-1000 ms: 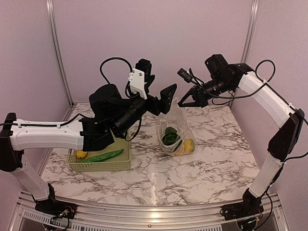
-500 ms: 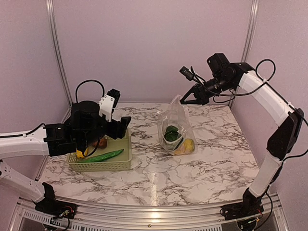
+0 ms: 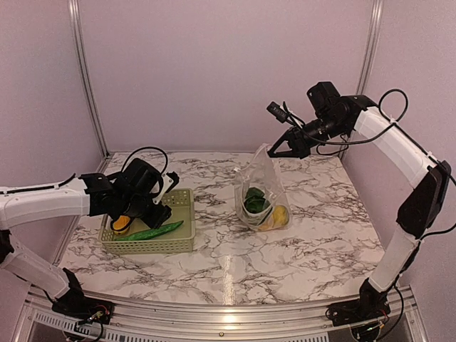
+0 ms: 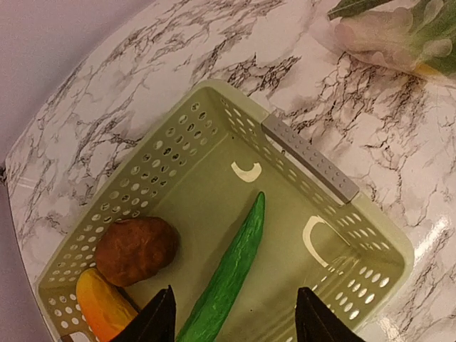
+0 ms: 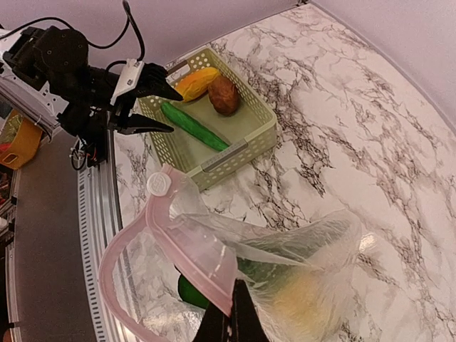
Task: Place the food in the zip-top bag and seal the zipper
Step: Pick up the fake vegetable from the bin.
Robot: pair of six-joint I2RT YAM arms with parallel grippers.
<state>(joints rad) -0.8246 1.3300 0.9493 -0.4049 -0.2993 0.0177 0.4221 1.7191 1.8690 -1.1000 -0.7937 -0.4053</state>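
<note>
The zip-top bag [image 3: 260,187] stands on the marble with its mouth held up by my right gripper [image 3: 274,149], which is shut on the rim [image 5: 239,313]. Its pink zipper [image 5: 192,249] gapes open, with a white slider [image 5: 158,184] at one end. Green pieces and a yellow lemon [image 3: 278,214] lie inside. My left gripper [image 3: 161,206] is open and empty just above the green basket [image 3: 182,244]. The dark green cucumber [image 4: 228,278] lies between its fingertips [image 4: 160,320], with the brown potato [image 4: 135,249] and the orange piece [image 4: 103,306] beside it.
The basket's grey handle [image 4: 306,153] faces the bag. The basket stands at the left, near the table's left edge. Metal frame posts stand at the back corners. Open marble lies between basket and bag and in front of both.
My left arm has swung from high beside the bag's mouth down and left to the basket. My right gripper has kept holding the bag's rim up in the same place.
</note>
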